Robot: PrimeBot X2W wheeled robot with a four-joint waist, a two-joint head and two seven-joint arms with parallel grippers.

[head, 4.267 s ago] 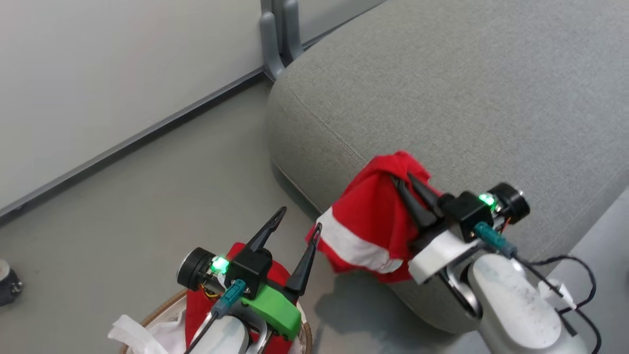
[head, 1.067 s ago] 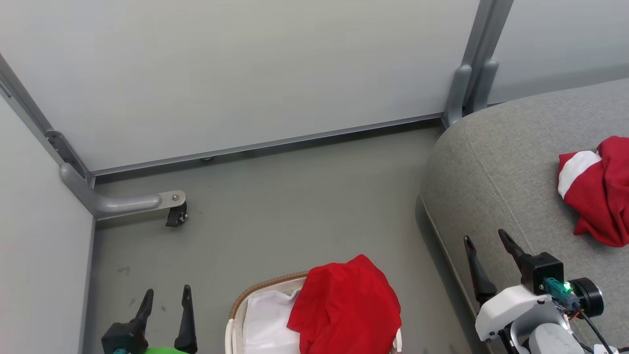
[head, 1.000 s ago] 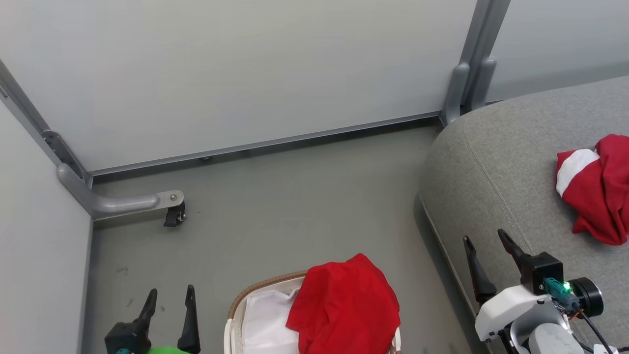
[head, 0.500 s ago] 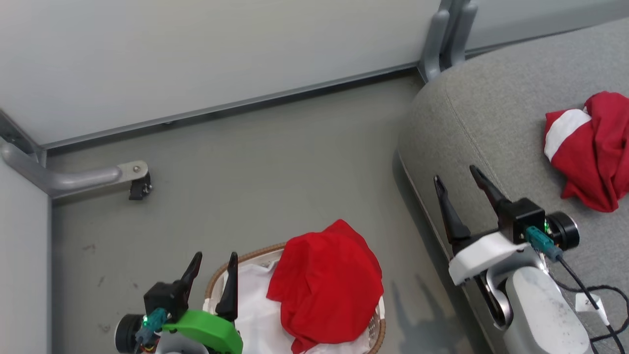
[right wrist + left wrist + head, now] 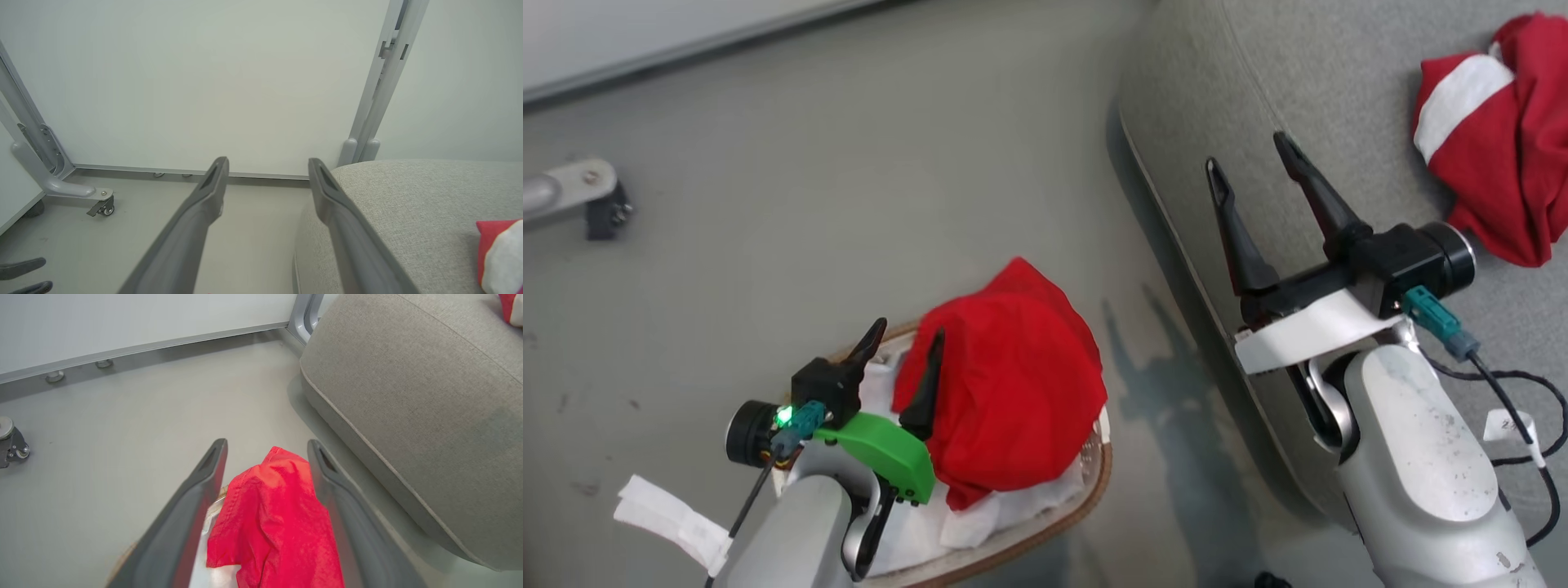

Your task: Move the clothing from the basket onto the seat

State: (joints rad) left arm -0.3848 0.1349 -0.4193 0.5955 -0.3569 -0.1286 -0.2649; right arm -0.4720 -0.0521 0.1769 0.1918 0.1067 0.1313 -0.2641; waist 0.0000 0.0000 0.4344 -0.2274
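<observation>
Our left tool (image 5: 908, 328) hangs with fingers spread wide, gripping nothing, just above the near edge of the plain red garment (image 5: 1013, 392) heaped in the basket (image 5: 1099, 469). We judge the second pick is in hand: next we lower and pinch a fold, clear of the white liner (image 5: 968, 527) beneath. Farther off, our right tool (image 5: 1249, 151) stands spread and empty over the seat (image 5: 1339, 73), the striped garment (image 5: 1494, 139) lying to its right.

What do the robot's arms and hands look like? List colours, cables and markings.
Both hands carry two tapered dark fingers on a black block. The left hand has a bright green bracket, the right hand a white bracket. Each has a teal plug, dark cable and pale grey forearm.
</observation>
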